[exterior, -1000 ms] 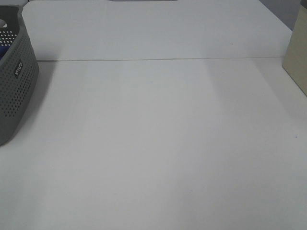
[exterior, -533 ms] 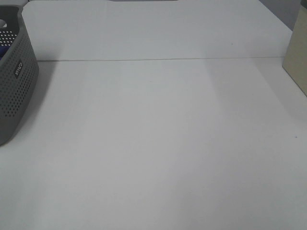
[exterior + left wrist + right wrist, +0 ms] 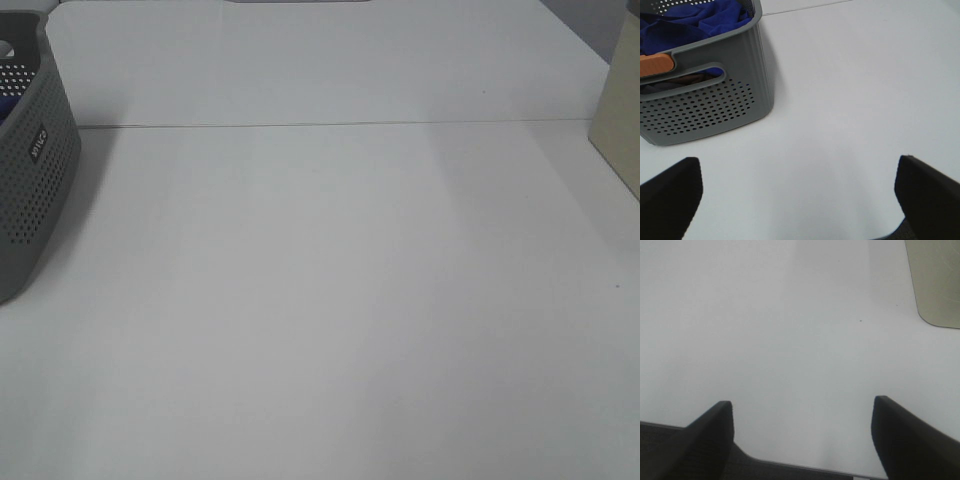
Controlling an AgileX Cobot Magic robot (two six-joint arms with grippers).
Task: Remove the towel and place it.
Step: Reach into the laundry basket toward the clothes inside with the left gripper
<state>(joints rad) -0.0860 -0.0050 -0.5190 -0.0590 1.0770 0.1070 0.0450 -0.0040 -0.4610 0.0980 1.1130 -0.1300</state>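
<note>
towel [image 3: 690,22] sits bunched inside the grey basket [image 3: 705,107] at the left edge of the table [image 3: 320,300]. It's crumpled, so can't tell long axis or heading. left gripper [image 3: 797,165] and right gripper [image 3: 802,405] both spread wide, holding nothing, above the tabletop.

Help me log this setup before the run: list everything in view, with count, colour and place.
table: one, white, under everything.
basket: one, grey with small holes, at the left edge of the high view.
towel: one, deep blue, bunched inside the basket.
orange item: one, orange, on the basket's rim above its handle slot; what it is cannot be told.
beige object: one, beige, at the right edge of the high view, cut off.
left end effector: one, black, open, over the table near the basket.
right end effector: one, black, open, over the table near the beige object.
</note>
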